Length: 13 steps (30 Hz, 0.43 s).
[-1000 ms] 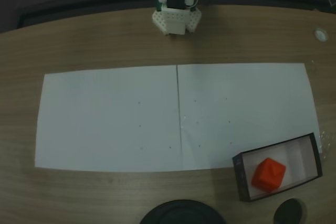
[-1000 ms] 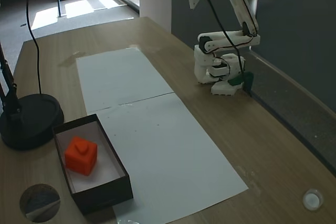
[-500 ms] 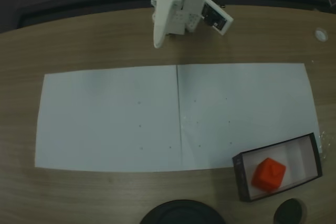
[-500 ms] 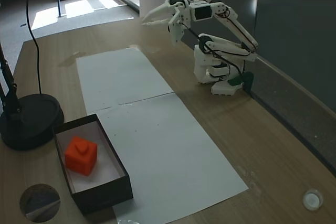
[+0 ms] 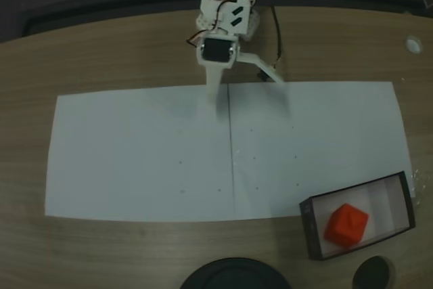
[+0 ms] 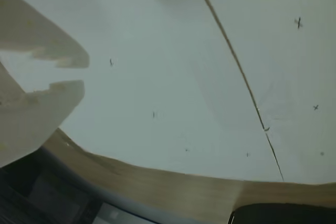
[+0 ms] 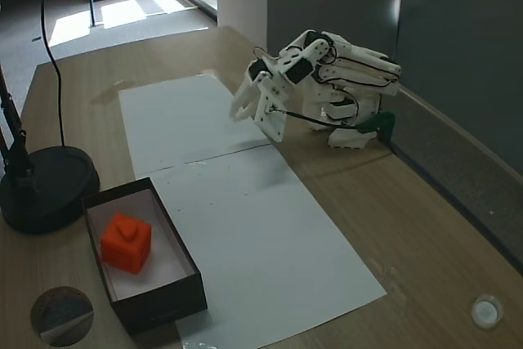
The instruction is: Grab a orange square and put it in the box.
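Note:
The orange square (image 5: 346,225) (image 7: 127,241) lies inside the box, a shallow black-walled tray with a white floor (image 5: 308,229) (image 7: 160,301), at one corner of the paper. My gripper (image 5: 216,105) (image 7: 238,110) hangs low over the paper's far edge near the seam, a long way from the box. The wrist view shows its white fingers (image 6: 58,95) at the left with a narrow gap at the gripper (image 6: 84,74), holding nothing, over bare paper.
Two white paper sheets (image 5: 142,153) meet at a seam across the wooden table. A round black lamp base (image 7: 45,185) (image 5: 233,277) and a small round hole in the table are near the box. A small white cap (image 5: 413,44) (image 7: 485,311) lies apart.
The arm has folded down from a raised pose, bringing the gripper forward and low over the paper's far edge. The orange square has stayed still in the box.

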Tool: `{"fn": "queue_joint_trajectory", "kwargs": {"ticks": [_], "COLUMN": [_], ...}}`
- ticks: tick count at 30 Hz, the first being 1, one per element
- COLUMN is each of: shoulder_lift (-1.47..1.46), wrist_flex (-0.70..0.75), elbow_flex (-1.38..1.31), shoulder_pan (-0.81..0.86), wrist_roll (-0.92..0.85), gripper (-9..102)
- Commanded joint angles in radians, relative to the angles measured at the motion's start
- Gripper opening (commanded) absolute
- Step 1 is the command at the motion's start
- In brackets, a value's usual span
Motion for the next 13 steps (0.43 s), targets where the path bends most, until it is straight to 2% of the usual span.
{"fn": "queue_joint_trajectory", "kwargs": {"ticks": [1,4,13], "shoulder_lift": [0.017,0.017,0.017], "wrist_flex": [0.084,0.247,0.252], "elbow_flex": [-0.064,-0.107,-0.11], "shoulder_pan": [-0.012,-0.025,-0.021], "wrist_roll": [0.075,0.049,0.049], "gripper": [0,0,0]}}
